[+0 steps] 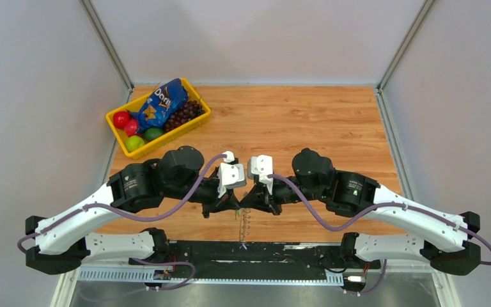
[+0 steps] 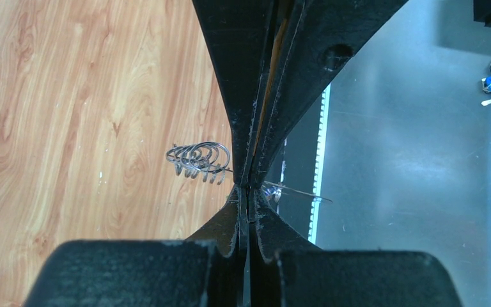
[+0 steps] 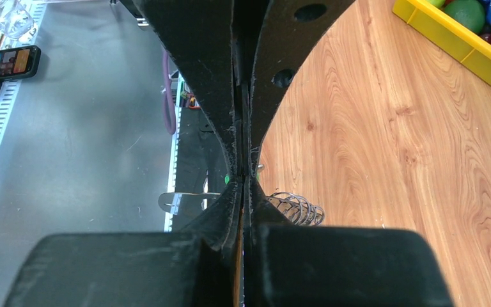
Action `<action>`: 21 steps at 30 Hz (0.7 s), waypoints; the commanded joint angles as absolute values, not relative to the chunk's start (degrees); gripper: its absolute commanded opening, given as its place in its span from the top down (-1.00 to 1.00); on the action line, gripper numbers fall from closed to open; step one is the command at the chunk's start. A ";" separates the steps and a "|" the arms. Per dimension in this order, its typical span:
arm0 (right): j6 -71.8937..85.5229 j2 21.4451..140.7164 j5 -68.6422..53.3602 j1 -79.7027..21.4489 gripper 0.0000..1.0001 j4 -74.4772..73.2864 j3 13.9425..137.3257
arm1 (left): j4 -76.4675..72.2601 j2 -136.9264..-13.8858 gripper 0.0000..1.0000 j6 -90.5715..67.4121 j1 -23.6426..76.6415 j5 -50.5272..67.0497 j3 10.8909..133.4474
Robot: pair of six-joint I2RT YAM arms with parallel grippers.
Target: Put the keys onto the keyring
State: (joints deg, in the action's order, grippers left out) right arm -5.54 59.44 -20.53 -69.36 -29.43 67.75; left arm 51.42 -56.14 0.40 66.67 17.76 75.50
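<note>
Fingers [image 2: 230,83] of the left gripper [image 2: 249,187] are pressed flat together, no gap, with the thin wire of the keyring [image 2: 198,158] running right through the pinch. So it is clamped on the hoop. The ring's fringe of small loops bunches just left of the tips, and I count roughly five or six.

Over to the right gripper [image 3: 241,176]: its fingers [image 3: 192,77] are closed tight as well, and thin metal shows on either side of the pinch line. I read that as the wire of the keyring [image 3: 227,180], gripped there. The keys themselves lie loose, away from the grippers.

From above, both grippers meet tip to tip over the near edge of the table [image 1: 307,121], with the ring held between them, off the wood.

Progress, as I judge it: only the ring is picked up, and fetching the keys and threading them is what remains. Nothing shows a key hanging on the hoop yet.

The tally is two grippers, one keyring and one bunch of keys. At the far left sits one yellow bin [image 1: 169,135] holding a chip bag, two red fruits, two green ones and a grape cluster.
</note>
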 commanded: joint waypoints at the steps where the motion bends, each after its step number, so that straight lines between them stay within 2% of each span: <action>1: -6.23 59.54 -21.11 -70.12 1.00 -27.36 68.21 | 48.20 -55.01 1.00 1.14 66.62 18.14 77.95; 6: -5.63 57.52 -20.04 -70.23 1.00 -25.69 67.56 | 46.64 -53.84 0.97 1.07 66.62 18.70 77.44; 7: -5.38 57.05 -19.96 -70.23 1.00 -25.26 67.39 | 45.89 -53.60 0.92 1.11 66.62 18.85 77.31; 8: -5.02 56.47 -19.79 -70.27 1.00 -24.77 67.22 | 45.45 -52.97 0.79 1.07 66.62 18.87 76.94; 14: -3.27 53.73 -18.16 -70.35 1.00 -22.83 66.60 | 41.08 -49.50 0.51 1.31 66.62 18.95 74.91; 21: -0.79 52.07 -17.04 -70.29 1.00 -21.38 66.95 | 36.47 -47.07 0.38 1.54 66.60 20.94 73.02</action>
State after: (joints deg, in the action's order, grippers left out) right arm -3.09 53.95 -18.17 -70.00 -26.13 66.41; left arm 41.50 -47.77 0.54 66.65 18.98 74.00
